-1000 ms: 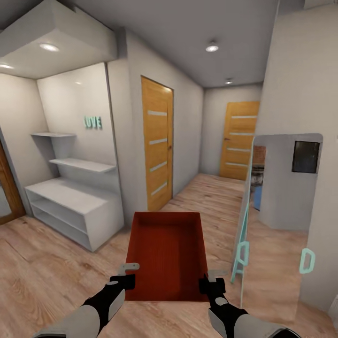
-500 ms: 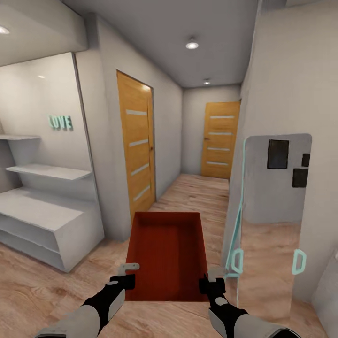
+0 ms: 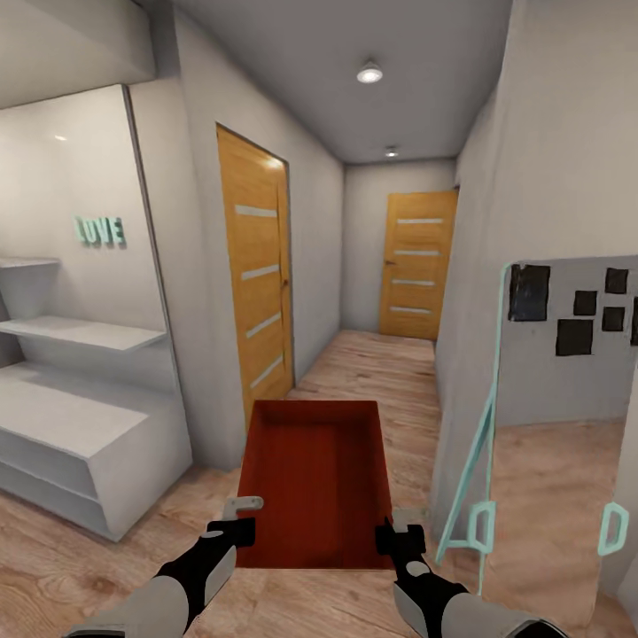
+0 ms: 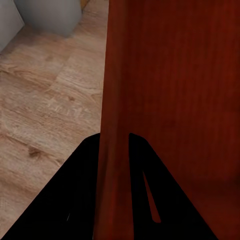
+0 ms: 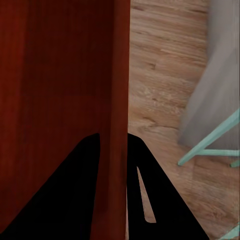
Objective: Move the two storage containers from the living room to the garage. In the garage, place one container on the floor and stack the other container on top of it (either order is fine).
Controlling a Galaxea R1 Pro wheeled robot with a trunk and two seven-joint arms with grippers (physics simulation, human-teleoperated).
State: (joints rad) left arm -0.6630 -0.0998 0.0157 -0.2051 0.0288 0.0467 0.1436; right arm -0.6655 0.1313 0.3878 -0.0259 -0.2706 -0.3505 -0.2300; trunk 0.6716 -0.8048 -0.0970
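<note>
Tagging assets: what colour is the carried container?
Red-orange storage container, clearest in the head view.

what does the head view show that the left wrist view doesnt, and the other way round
The head view takes in the hallway: two wooden doors, the nearer and the farther, white shelves, teal LOVE letters, a teal-framed mirror, and the right gripper on the storage container's right wall.

The left wrist view gives the close-up: the left gripper with a finger on either side of the container's side wall.

Both share the red storage container, the left gripper and the wood-plank floor.
</note>
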